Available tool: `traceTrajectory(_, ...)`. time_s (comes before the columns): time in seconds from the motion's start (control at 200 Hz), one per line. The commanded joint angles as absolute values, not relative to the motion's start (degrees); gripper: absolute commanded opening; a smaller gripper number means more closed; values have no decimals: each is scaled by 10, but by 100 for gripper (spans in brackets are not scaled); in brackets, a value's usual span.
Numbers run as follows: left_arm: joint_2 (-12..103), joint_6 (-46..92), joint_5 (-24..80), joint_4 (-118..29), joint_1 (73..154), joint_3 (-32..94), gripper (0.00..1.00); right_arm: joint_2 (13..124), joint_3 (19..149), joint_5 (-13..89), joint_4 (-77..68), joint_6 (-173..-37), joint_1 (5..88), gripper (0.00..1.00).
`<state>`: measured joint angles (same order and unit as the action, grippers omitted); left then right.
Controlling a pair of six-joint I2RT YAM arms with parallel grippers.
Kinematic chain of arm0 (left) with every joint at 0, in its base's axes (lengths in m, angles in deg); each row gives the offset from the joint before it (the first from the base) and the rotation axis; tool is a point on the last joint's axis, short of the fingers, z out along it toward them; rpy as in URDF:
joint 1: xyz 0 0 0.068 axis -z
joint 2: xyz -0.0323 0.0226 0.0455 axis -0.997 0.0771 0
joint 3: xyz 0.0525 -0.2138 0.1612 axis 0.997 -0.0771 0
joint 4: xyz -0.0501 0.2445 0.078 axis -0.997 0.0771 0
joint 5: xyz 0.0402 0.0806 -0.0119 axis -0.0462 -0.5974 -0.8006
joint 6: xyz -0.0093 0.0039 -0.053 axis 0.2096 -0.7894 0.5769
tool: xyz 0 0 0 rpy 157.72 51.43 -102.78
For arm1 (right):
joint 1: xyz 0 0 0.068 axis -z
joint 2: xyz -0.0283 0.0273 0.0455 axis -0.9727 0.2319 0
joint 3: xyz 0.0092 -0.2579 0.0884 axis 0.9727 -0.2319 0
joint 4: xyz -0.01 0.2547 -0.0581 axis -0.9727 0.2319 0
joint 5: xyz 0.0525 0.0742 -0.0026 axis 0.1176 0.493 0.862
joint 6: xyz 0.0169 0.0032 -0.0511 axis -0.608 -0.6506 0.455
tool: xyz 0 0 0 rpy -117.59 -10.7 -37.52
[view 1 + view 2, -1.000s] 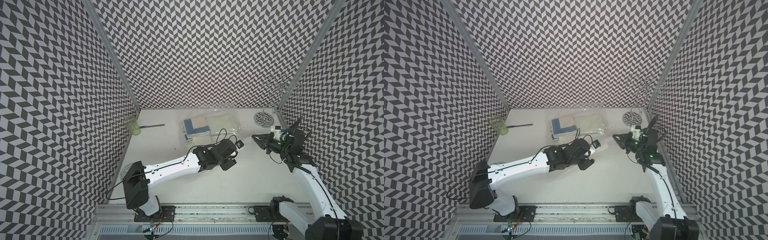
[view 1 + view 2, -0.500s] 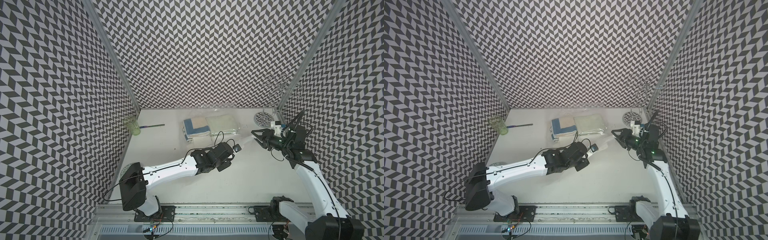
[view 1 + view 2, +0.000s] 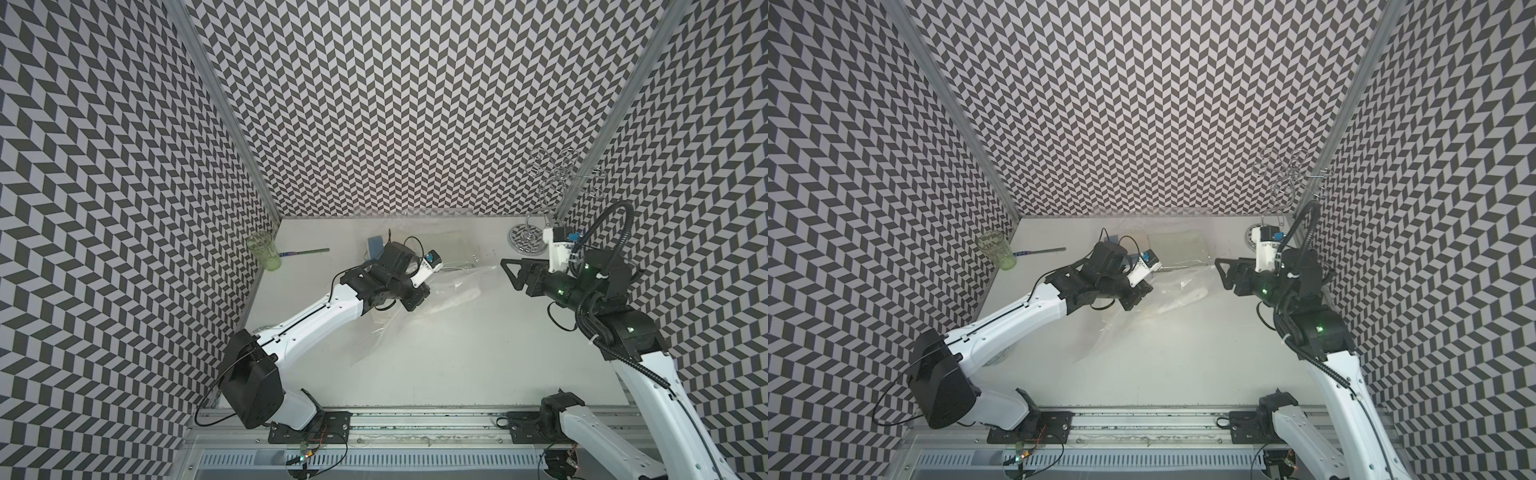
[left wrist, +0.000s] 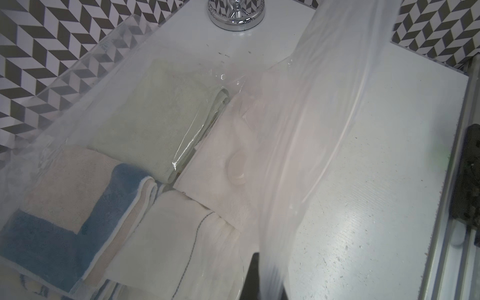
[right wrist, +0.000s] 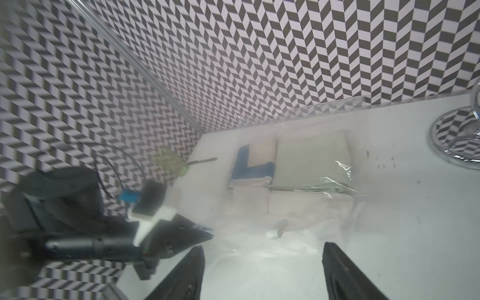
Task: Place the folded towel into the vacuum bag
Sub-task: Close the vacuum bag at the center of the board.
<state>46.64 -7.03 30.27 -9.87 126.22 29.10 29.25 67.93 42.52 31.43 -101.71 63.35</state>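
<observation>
**Tools.** The left tool (image 3: 411,300) is closed, pinching a fold of the vacuum bag (image 3: 451,286); in the left wrist view the film rises from between its jaws. The right tool (image 5: 263,248) stands wide and empty, near the bag's loose edge.

**Task items.** The folded towels (image 4: 166,246) lie in two rows at the back of the worktop (image 3: 457,365). Among them are a green towel (image 4: 161,117) and a blue-and-cream towel (image 4: 65,207). All are seen through film and appear to be inside the bag. Which one the task means cannot be told.

**Handling.** The film looks thin, limp and slippery, so it is best held at the stiffer mouth edge. The towels look soft and light. A folded edge should be gripped through all its layers, or the towel may unfold.
</observation>
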Motion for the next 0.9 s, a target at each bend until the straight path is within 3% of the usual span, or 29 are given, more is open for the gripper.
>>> traceTrajectory(0.0, 458, -92, 362, -84, 1238, 299, 0, 292, 651, 314, 332, -882, 601, 70)
traceTrajectory(0.295, 463, -105, 360, -80, 1216, 309, 0, 252, 588, 331, 253, -725, 563, 68)
traceTrajectory(0.896, 443, -109, 333, -94, 1207, 294, 0, 356, 598, 358, 160, -652, 566, 68)
